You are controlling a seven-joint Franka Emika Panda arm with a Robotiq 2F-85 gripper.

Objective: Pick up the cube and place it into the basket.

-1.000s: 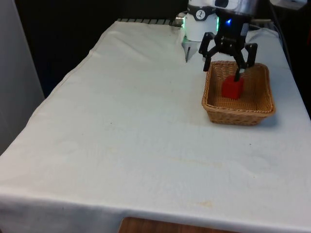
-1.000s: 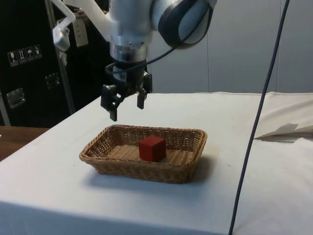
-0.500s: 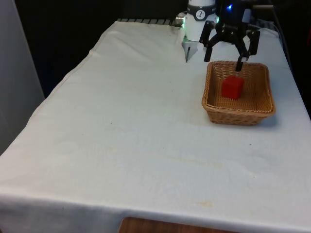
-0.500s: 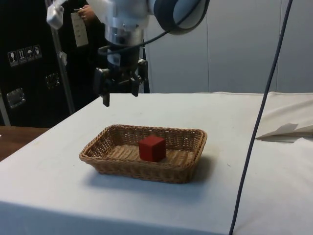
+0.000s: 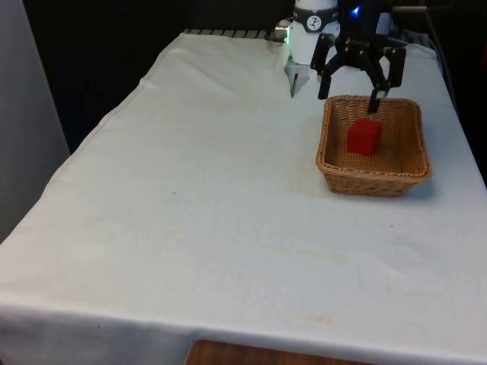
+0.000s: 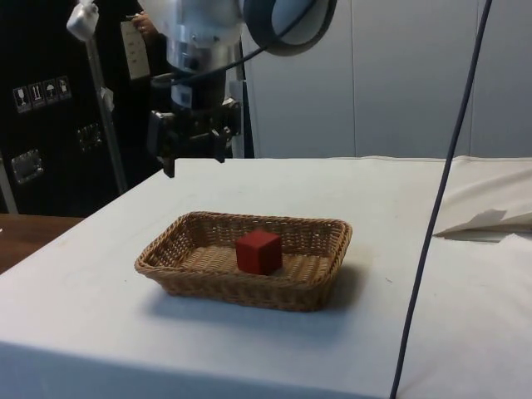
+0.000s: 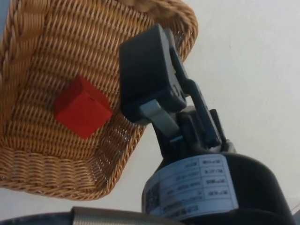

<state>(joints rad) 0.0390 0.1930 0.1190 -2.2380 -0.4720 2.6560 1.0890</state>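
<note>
A red cube (image 5: 364, 137) (image 6: 258, 252) (image 7: 82, 107) lies loose inside the wicker basket (image 5: 377, 181) (image 6: 241, 288) (image 7: 51, 176), near its middle. The basket stands on the white cloth at the front view's right, close to the robot. My gripper (image 5: 348, 95) (image 6: 195, 165) hangs open and empty in the air, above and just beyond the basket's far rim. It touches neither the basket nor the cube. In the wrist view one black finger (image 7: 147, 70) shows beside the basket's corner.
The robot's white base (image 5: 308, 42) stands just behind the basket. In the side view a black cable (image 6: 432, 216) hangs down on the right over a fold in the cloth (image 6: 482, 220). A person's hand (image 6: 143, 23) shows behind the arm.
The open gripper has risen higher above the basket and drawn back towards the robot's end of the table. The cube stays where it lay in the basket.
</note>
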